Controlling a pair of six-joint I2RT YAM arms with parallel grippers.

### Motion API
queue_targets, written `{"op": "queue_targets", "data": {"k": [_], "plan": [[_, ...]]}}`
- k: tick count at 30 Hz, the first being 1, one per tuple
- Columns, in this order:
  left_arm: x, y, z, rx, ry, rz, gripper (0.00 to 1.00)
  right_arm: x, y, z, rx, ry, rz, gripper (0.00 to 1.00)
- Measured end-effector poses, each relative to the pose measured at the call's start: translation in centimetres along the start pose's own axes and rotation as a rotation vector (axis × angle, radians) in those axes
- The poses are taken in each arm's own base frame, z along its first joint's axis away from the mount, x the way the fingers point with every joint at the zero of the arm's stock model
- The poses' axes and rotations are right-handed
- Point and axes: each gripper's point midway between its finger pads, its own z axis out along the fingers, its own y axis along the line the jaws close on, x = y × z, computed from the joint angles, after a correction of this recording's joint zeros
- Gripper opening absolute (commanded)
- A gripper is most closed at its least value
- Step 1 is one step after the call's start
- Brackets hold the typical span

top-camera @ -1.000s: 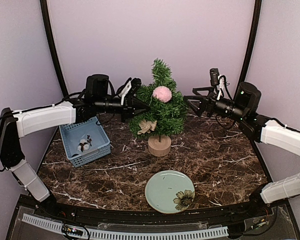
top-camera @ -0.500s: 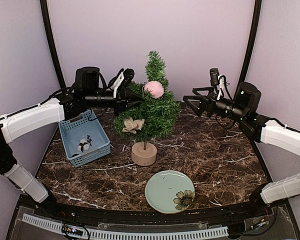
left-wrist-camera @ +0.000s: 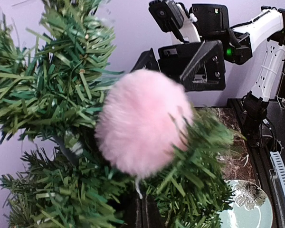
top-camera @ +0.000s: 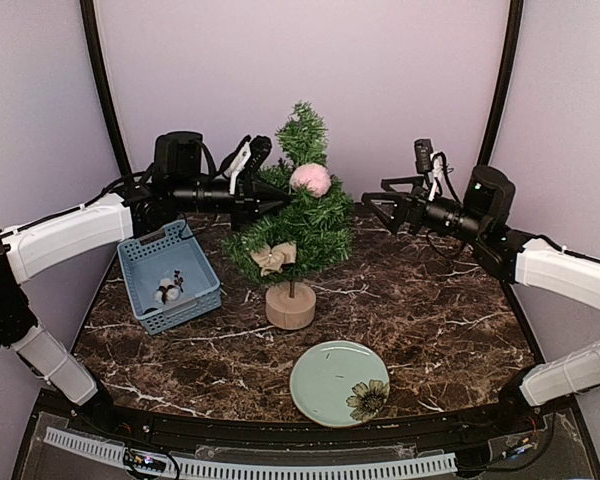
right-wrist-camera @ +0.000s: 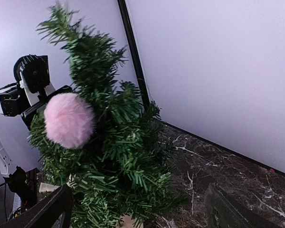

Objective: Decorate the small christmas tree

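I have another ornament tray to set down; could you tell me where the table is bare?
Widest bare marble: right of the small christmas tree, out to the table edge, behind the plate. A smaller patch lies front-left, between blue basket and plate. Crowded: back-left, where basket, left gripper and tree meet.

I'm seeing a blue plastic basket (top-camera: 185, 312) sitting at the left of the top view on the dark marble table (top-camera: 430, 320), with a small white-and-black item (top-camera: 168, 290) lying inside it. A pale green plate (top-camera: 325, 380) with a flower print is resting at lower centre, well apart from the basket.
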Motion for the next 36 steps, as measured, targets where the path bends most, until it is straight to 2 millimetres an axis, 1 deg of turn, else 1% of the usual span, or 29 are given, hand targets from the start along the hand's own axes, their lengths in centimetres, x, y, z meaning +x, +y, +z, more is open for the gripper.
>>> {"op": "queue_targets", "data": {"k": [2,3,7,11,15,16,18,22,26,30,33,36], "plan": [[1.2,-0.4,0.1,0.012,0.027,-0.021,0.00,0.4,-0.3,0.2,0.004,0.009,0.018,0.98],[1.5,-0.6,0.2,0.017,0.034,-0.024,0.00,0.6,-0.4,0.3,0.005,0.013,0.029,0.98],[1.1,-1.1,0.3,0.033,0.025,0.002,0.00,0.3,-0.5,0.5,-0.011,0.003,0.056,0.98],[0.9,-2.2,0.6,0.057,0.019,0.028,0.00,-1.8,0.4,1.3,-0.075,-0.032,0.049,0.96],[1.8,-3.3,0.7,0.077,0.031,0.026,0.00,-3.8,1.6,1.8,-0.145,-0.060,0.021,0.95],[2.1,-3.5,0.7,0.082,0.037,0.021,0.00,-4.0,1.8,1.9,-0.158,-0.062,0.016,0.95],[2.0,-3.8,0.7,0.090,0.023,0.029,0.00,-4.1,2.3,1.9,-0.189,-0.058,0.010,0.95],[2.1,-4.3,0.4,0.091,0.009,0.039,0.00,-3.7,3.3,1.8,-0.247,-0.041,0.006,0.98],[2.1,-4.4,0.4,0.091,0.004,0.044,0.00,-3.5,5.2,2.4,-0.328,-0.030,-0.003,0.93],[2.0,-4.5,0.4,0.094,0.004,0.045,0.00,-4.4,7.1,3.7,-0.390,-0.039,-0.026,0.89],[2.0,-4.6,0.5,0.097,0.003,0.047,0.00,-5.0,7.5,4.5,-0.401,-0.051,-0.034,0.86],[2.0,-4.7,0.5,0.098,0.003,0.054,0.00,-5.1,7.1,5.1,-0.386,-0.056,-0.029,0.82]]}}
